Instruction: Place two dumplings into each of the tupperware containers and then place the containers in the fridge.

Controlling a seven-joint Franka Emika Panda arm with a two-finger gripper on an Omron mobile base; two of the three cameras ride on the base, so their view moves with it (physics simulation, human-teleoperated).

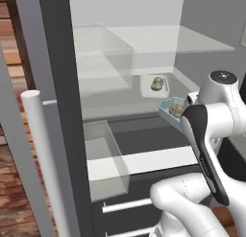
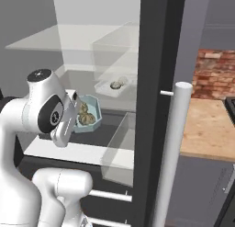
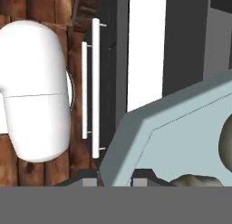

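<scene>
The fridge [image 1: 57,87] stands open, its long pale handle [image 1: 41,159] on the door at the left. On a glass shelf inside, the grey-white tupperware container [image 1: 154,85] [image 2: 114,86] holds dumplings [image 1: 157,83]. The light blue container [image 1: 169,111] [image 2: 94,115] is held in the air in front of the shelf with dumplings [image 1: 177,110] [image 2: 86,115] in it. My gripper [image 3: 115,182] is shut on the blue container's rim [image 3: 172,128]. My arm hides part of the tub in the left base view.
A clear drawer [image 1: 105,159] [image 2: 119,148] juts out below the shelf, and higher glass shelves [image 1: 144,39] sit overhead. Below the fridge compartment are dark drawers with pale bar handles [image 1: 127,206]. A wooden counter [image 2: 206,125] and a brick wall [image 2: 215,74] lie to the right.
</scene>
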